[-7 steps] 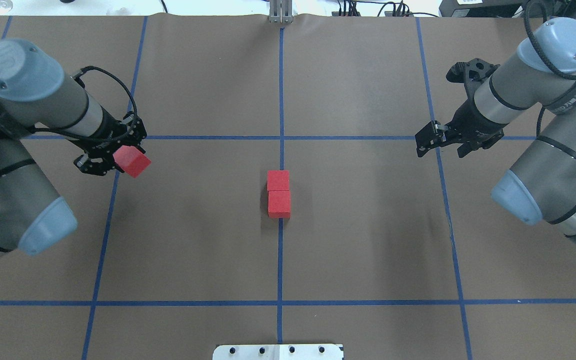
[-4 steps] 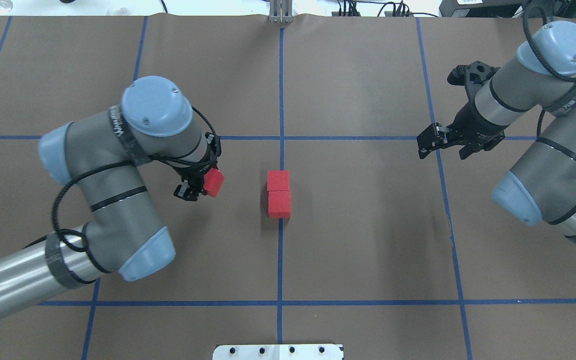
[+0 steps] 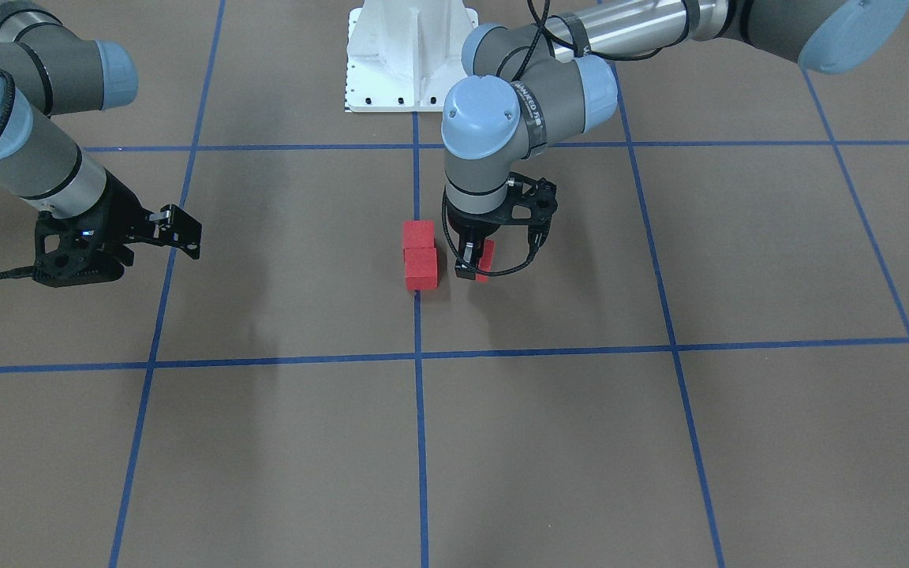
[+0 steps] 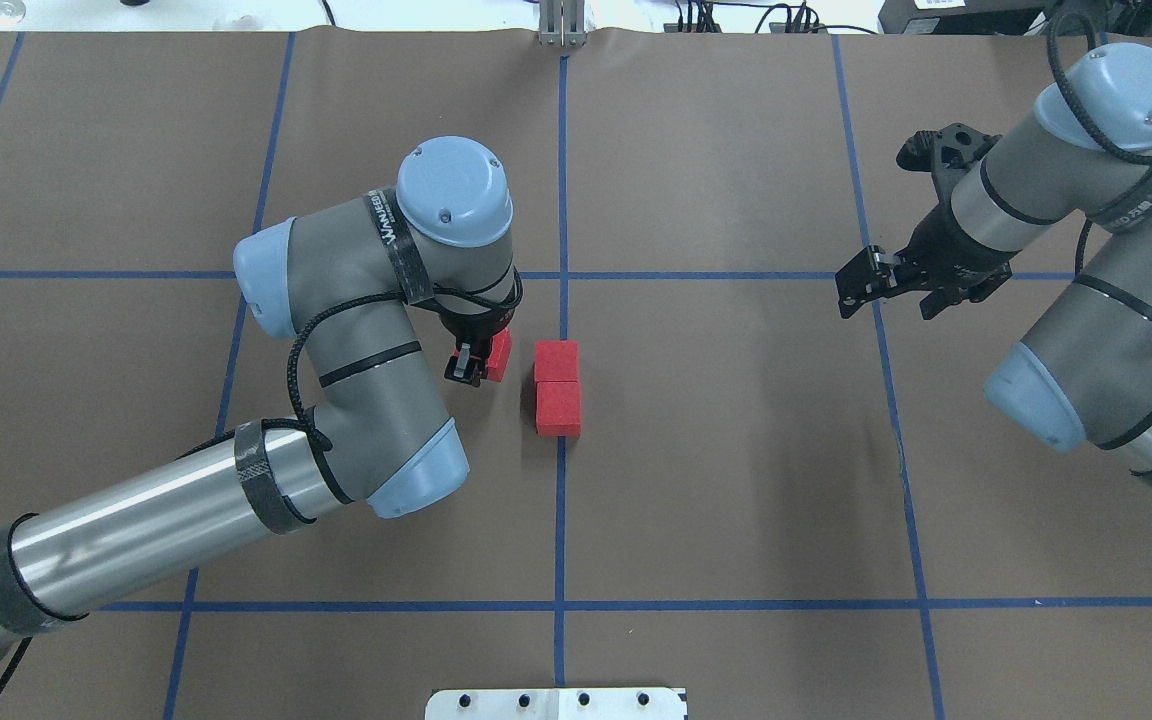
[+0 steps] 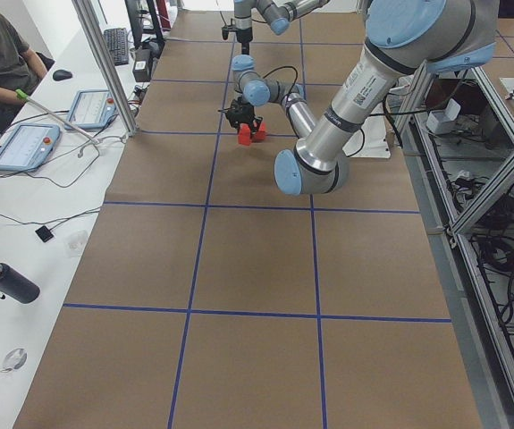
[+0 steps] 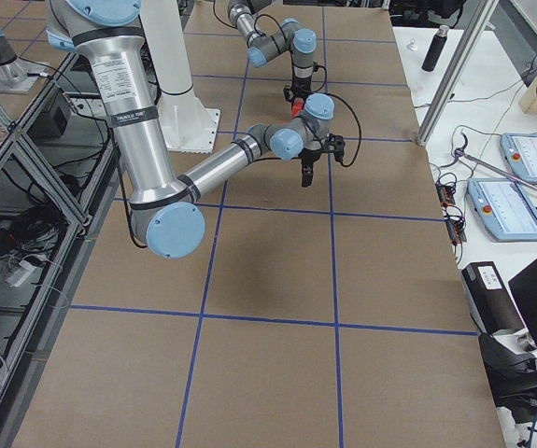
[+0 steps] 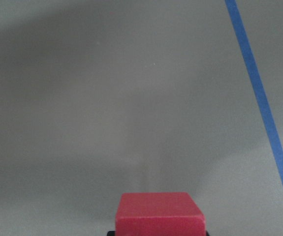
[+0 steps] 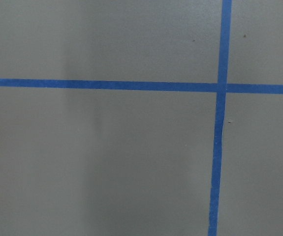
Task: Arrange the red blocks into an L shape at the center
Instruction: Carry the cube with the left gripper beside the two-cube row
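Observation:
Two red blocks (image 4: 556, 361) (image 4: 558, 409) lie touching in a row on the central blue tape line (image 4: 562, 200) at the center of the brown surface; they also show in the front view (image 3: 421, 270) (image 3: 418, 234). My left gripper (image 4: 481, 362) is shut on the third red block (image 4: 501, 354), just left of the farther block with a small gap between them. The left wrist view shows this block (image 7: 159, 214) at its bottom edge. My right gripper (image 4: 886, 295) is open and empty, far to the right.
The white robot base plate (image 4: 556, 703) is at the near edge. My left arm's elbow (image 4: 406, 470) lies low over the surface left of the blocks. A person (image 5: 2, 63) sits beyond the far table edge.
My left arm has swung right from the left grid line, carrying the red block to just beside the pair at the center. The right arm has hardly moved.

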You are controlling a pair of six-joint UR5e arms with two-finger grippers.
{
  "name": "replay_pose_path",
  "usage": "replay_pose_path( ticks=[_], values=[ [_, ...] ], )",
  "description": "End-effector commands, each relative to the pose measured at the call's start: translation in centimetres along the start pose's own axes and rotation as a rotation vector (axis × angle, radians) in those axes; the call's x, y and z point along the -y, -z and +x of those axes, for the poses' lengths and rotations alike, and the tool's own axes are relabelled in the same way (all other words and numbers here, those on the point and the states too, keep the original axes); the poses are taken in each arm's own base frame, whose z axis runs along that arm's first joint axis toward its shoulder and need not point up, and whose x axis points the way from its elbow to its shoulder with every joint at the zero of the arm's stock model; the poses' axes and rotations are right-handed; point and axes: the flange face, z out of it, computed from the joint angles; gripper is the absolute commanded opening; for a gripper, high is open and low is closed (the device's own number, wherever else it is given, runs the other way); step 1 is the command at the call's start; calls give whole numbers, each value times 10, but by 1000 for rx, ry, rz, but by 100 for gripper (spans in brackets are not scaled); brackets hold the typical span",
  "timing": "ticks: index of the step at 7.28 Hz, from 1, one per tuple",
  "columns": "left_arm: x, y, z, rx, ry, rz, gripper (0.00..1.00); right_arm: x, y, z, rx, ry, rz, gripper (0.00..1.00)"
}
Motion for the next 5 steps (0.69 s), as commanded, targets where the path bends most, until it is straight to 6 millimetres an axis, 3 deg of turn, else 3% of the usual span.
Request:
replay_pose_path(
  ticks=[1, 5],
  values=[
    [-3, -3, 2, 9, 93, -6, 0, 0, 0, -1, 1, 2, 0, 100],
    [-12, -21, 10, -13, 150, -47, 0, -2, 3, -3, 6, -9, 2, 100]
  ],
)
